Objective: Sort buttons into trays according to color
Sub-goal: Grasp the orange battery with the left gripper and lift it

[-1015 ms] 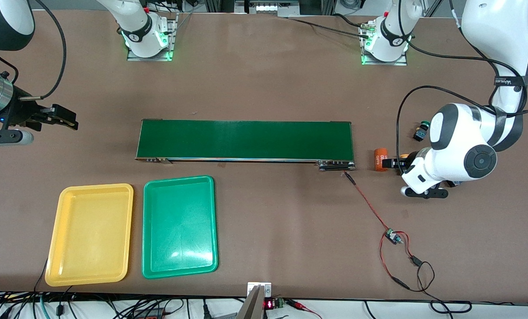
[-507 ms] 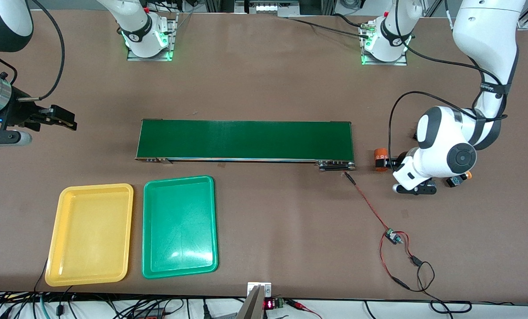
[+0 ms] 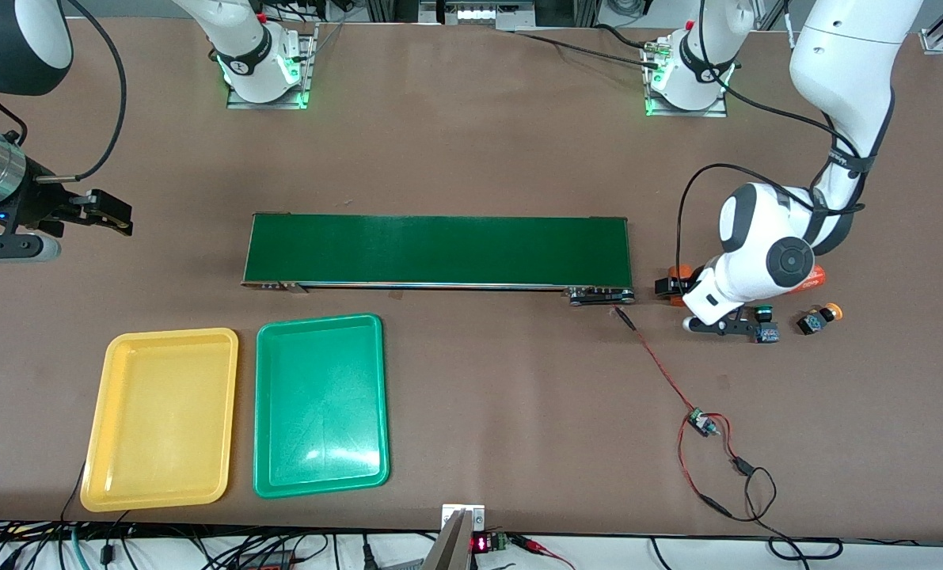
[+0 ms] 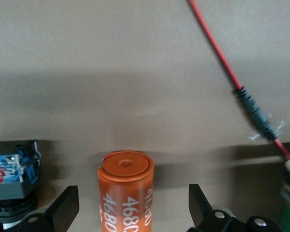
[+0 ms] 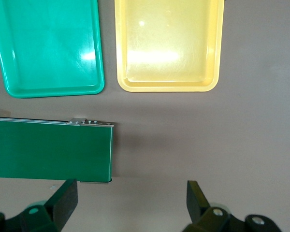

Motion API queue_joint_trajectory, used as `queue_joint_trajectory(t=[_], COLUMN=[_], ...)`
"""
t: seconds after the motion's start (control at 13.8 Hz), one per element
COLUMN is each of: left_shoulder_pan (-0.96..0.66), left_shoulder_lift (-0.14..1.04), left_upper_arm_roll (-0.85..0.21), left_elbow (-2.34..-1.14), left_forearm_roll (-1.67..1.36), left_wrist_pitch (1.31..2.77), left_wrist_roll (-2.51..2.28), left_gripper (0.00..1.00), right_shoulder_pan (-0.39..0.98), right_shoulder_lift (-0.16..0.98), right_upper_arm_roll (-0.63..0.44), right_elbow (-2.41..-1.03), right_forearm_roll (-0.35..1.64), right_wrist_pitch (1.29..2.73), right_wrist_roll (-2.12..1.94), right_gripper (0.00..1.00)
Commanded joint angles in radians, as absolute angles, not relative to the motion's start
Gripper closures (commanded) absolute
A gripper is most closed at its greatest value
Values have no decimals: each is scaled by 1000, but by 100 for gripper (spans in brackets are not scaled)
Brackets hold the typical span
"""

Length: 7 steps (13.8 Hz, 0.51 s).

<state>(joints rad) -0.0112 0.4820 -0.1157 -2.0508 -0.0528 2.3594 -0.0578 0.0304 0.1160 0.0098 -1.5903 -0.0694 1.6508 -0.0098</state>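
Meanwhile, the left gripper (image 4: 130, 208), fingers spread, straddles an orange cylinder (image 4: 125, 191); a green-capped button (image 3: 766, 321) lies just beside it. Right gripper (image 3: 111, 212) waits open, near the empty trays (image 3: 166, 336).

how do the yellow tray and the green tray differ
The yellow tray is yellow; the green tray is green. The yellow tray lies toward the right arm's end of the table, while the green tray sits beside it, closer to the conveyor belt. Both are shallow rectangles with rounded corners, side by side, and hold no buttons.
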Motion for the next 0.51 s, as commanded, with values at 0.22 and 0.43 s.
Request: queue_joint_trajectory(t=[0.22,0.43], left_shoulder_pan=[9,32], left_shoulder_lift=[469,474], left_upper_arm_roll=[-127,-129], left_elbow=[-2068,-2078], left_forearm_roll=[-64,-64], left_wrist_pitch=[2367,2359], left_wrist_roll=[-23,-3], left_gripper=[8,8], right_shoulder_pan=[29,29], right_shoulder_lift=[121,121], right_upper_arm_roll=[14,14], right_elbow=[-1577,-1577], right_forearm_roll=[-84,-84], right_wrist_pitch=[1651,1651], right_wrist_roll=[-2,-2], right_gripper=[0,0])
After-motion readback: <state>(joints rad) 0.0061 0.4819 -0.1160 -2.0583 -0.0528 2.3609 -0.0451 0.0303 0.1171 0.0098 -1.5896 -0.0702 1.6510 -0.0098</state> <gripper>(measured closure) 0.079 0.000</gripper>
